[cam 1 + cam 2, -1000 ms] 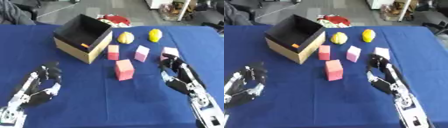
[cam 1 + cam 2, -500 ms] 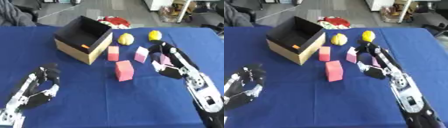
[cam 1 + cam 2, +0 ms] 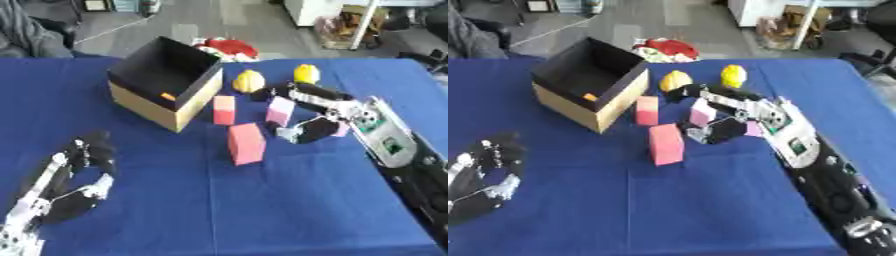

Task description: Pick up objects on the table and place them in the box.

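My right robot hand [image 3: 317, 116] is out over the middle of the blue bench [image 3: 262, 200], fingers spread open above the pale pink block [image 3: 281, 110]. That block stands just right of the small pink block [image 3: 224, 109], with the bigger pink block [image 3: 246, 143] nearer me. The open box [image 3: 166, 89] sits to the left, two yellow objects [image 3: 248, 81] behind, and my left robot hand [image 3: 70, 180] is held open at the lower left.

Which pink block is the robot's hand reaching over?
The pale pink block, below the right hand's fingers and thumb. The two darker pink blocks stand apart, untouched.
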Robot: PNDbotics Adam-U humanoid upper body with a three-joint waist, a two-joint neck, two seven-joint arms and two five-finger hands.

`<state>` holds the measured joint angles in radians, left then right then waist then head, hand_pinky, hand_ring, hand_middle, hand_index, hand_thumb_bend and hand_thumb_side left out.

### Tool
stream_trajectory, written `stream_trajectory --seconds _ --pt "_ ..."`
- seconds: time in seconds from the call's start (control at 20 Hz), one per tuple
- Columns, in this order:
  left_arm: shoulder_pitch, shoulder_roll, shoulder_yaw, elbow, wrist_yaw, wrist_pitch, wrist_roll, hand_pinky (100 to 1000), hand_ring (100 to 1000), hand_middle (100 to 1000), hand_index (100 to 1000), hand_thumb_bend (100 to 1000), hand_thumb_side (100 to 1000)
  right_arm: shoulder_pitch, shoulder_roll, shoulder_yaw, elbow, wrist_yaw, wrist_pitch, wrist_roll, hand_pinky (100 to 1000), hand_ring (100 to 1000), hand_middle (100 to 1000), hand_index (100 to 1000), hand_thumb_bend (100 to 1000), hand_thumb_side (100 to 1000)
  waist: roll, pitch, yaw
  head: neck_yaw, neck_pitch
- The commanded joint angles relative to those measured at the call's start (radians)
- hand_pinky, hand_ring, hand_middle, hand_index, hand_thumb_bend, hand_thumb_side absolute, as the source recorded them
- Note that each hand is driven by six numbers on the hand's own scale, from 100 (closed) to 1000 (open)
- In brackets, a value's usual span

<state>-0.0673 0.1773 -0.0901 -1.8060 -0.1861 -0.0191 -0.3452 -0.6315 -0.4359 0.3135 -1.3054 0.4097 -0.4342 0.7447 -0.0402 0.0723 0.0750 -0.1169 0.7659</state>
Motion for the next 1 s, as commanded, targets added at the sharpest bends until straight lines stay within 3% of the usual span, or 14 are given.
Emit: stream_trajectory --seconds 0.05,0.45,1.0 --pt "-0.004 0.017 -0.003 -0.012 0.001 -0.001 -0.004 732 657 660 869 100 143 -0.054 -0.001 0.015 0.057 0.065 -0.057 0.077 1000 954 922 991 348 421 -0.013 -0.027 0.001 -0.005 0.004" --pt "-0.002 0.015 -0.005 -0.011 0.003 -0.001 -0.007 732 657 660 869 100 146 -0.134 0.071 0.013 0.161 0.201 -0.124 0.088 1000 964 934 999 381 394 -0.01 -0.029 0.002 -0.013 0.004" --pt "-0.002 0.013 -0.006 -0.011 0.004 0.0 -0.009 732 657 660 869 100 146 -0.156 0.127 0.009 0.267 0.348 -0.168 0.105 1000 944 921 998 412 408 -0.005 -0.028 0.003 -0.022 0.004"
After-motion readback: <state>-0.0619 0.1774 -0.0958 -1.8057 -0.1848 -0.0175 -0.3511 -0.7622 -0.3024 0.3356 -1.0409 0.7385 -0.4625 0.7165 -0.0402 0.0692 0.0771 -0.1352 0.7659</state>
